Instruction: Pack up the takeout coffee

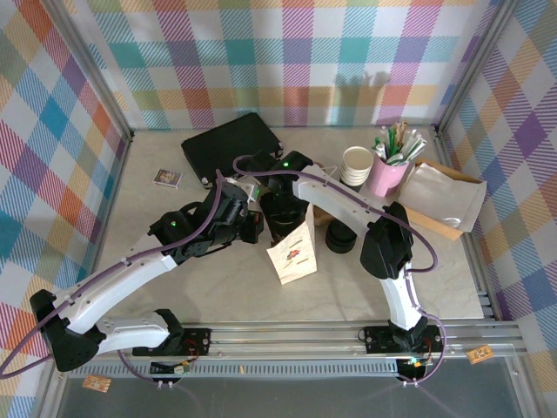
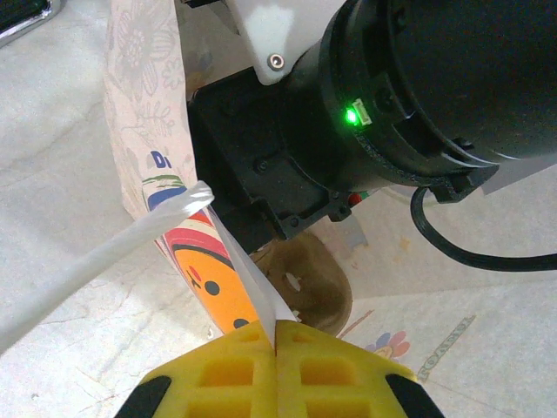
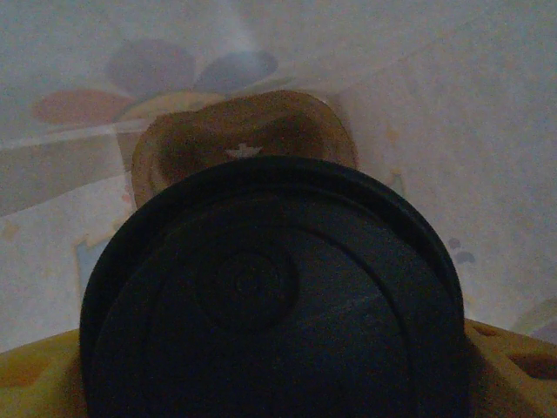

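The left tool point(image 2: 275, 329) is pressed together on the top edge of the paper bag point(image 2: 139, 96). The right tool point(image 3: 274, 370) is clamped on the takeout coffee point(image 3: 270, 296), inside the bag.

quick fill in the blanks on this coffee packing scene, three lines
1. The left hand is ___ (open or shut) on the top edge of the printed paper bag.
2. The takeout coffee in the right hand wears a round ___ plastic lid.
3. The wooden sticks and straws stand in a ___ cup.
Missing: shut; black; pink.
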`<state>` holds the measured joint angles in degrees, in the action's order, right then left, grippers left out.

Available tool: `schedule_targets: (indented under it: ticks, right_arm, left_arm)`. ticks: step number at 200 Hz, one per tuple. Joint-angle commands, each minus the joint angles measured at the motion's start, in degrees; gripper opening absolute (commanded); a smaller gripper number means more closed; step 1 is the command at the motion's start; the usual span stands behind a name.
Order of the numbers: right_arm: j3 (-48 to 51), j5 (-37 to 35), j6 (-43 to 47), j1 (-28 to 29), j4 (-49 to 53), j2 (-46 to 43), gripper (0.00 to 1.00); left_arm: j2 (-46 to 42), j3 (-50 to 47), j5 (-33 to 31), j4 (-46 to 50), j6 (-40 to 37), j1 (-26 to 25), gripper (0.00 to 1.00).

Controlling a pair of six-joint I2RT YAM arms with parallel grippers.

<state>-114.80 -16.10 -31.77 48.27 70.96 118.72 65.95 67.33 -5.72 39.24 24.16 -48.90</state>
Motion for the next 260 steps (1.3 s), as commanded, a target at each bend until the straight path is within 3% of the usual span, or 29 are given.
schedule_targets:
  ticks: [1,260]
  right_arm:
    - [1.5,-1.8,1.2,-1.6,-0.8,3.5,0.51]
    - [6.1,1.3,4.0,-1.9,-4.9,1.4,0.56]
  left_arm:
    - [0.4,0.8,0.3,3.0,-0.6,-1.7,0.0]
    - [1.0,2.4,-2.1,4.5,0.5,-2.7,0.0]
